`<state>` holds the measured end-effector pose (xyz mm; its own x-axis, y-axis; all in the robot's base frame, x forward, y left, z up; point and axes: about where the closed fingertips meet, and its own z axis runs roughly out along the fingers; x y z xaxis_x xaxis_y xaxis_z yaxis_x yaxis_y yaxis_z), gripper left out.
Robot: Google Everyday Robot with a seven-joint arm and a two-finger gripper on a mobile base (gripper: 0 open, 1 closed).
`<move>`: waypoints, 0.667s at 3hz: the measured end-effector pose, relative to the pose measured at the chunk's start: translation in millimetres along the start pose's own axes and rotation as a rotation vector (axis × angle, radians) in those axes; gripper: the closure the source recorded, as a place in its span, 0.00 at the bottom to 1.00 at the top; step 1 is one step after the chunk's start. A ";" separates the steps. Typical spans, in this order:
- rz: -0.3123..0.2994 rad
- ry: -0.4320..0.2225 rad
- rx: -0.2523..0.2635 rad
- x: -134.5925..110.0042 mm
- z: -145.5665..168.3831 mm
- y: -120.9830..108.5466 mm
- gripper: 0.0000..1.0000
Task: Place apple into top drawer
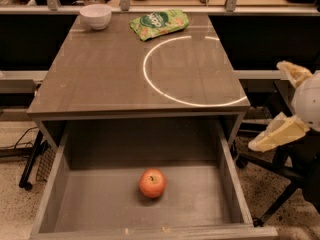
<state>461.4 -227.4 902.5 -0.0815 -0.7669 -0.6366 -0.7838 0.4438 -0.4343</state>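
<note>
The apple (152, 183), orange-red with a short dark stem, rests on the bottom of the open top drawer (227, 174), a little right of its middle. The drawer is pulled out below the table's front edge. My gripper (283, 104) is at the right edge of the view, outside the drawer and beside the table's right front corner. Its two cream fingers are spread apart and hold nothing. One fingertip (295, 73) points up and left, the other (272, 135) down and left.
On the grey table top (110, 74) a white bowl (96, 16) stands at the back left and a green snack bag (159, 23) lies at the back middle. A bright ring of light (150, 81) lies on the table's right half. Chair legs (280, 204) stand right of the drawer.
</note>
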 end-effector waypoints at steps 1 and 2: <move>-0.111 -0.104 0.102 -74.0 -20.1 -55.8 0.00; -0.114 -0.106 0.111 -76.7 -24.2 -58.7 0.00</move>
